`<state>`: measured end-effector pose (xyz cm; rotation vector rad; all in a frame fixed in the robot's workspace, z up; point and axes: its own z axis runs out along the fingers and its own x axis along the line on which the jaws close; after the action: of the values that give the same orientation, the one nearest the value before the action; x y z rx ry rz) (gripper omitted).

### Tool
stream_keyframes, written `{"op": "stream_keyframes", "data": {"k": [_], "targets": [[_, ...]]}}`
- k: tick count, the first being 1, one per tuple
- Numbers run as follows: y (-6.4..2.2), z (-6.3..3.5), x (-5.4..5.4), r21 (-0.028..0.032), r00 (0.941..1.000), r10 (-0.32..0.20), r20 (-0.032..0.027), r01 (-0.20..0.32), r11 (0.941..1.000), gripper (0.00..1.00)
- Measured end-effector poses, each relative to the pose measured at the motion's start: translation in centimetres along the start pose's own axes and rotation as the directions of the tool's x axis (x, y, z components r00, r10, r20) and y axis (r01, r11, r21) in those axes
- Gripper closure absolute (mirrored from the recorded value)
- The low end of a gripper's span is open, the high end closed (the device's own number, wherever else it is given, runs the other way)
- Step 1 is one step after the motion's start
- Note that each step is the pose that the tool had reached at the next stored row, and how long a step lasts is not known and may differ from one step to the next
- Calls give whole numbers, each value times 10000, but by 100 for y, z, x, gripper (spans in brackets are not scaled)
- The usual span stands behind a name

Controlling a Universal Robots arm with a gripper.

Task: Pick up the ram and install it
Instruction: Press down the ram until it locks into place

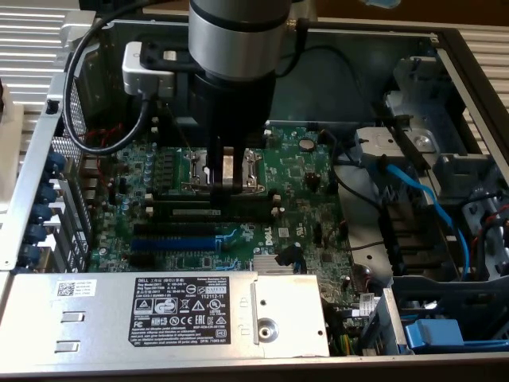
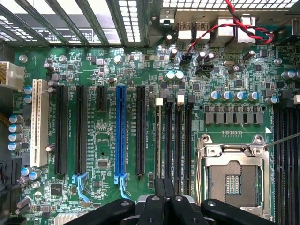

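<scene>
- The claw (image 2: 164, 187) sits closest to the wrist camera. Its black fingers (image 2: 152, 206) are drawn together to a narrow gap with no daylight between the tips.
- The ram (image 2: 158, 140) runs edge-on straight out from those tips, standing in the first of the black memory slots (image 2: 178, 140). The tips are at or just above its top edge, but they do not pinch it.
- In the exterior view the claw (image 1: 227, 187) points straight down at the green motherboard (image 1: 294, 159). The ram (image 1: 195, 212) lies lengthwise just below it, with its white label strip facing the camera.
- The blue expansion slot (image 1: 171, 243) (image 2: 121, 131) lies parallel to the ram, separated from it by a black slot.
- The metal processor socket (image 2: 232, 180) is just beside the memory slots, on the side away from the blue slot.
- A white slot (image 2: 39, 122) stands at the board's far edge, well apart from the ram.
- The grey power supply (image 1: 183, 306), with its black label, fills the near edge of the open computer case (image 1: 469, 48).
- A blue cable (image 1: 421, 191) crosses the drive bay towards the exterior view's right.
- Twisted red and black wires (image 2: 243, 26) loop near the rear ports.
</scene>
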<state>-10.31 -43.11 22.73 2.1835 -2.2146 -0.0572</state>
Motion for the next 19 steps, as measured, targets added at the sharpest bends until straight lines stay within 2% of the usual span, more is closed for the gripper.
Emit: {"op": "stream_keyframes", "data": {"k": [5, 11, 19], "targets": [[2, -9, 0, 1, 10000, 1, 0, -1, 10000, 90], [9, -120, -1, 0, 10000, -8, -7, 8, 10000, 90], [38, -129, -1, 0, 10000, -8, -8, 8, 10000, 90]]}}
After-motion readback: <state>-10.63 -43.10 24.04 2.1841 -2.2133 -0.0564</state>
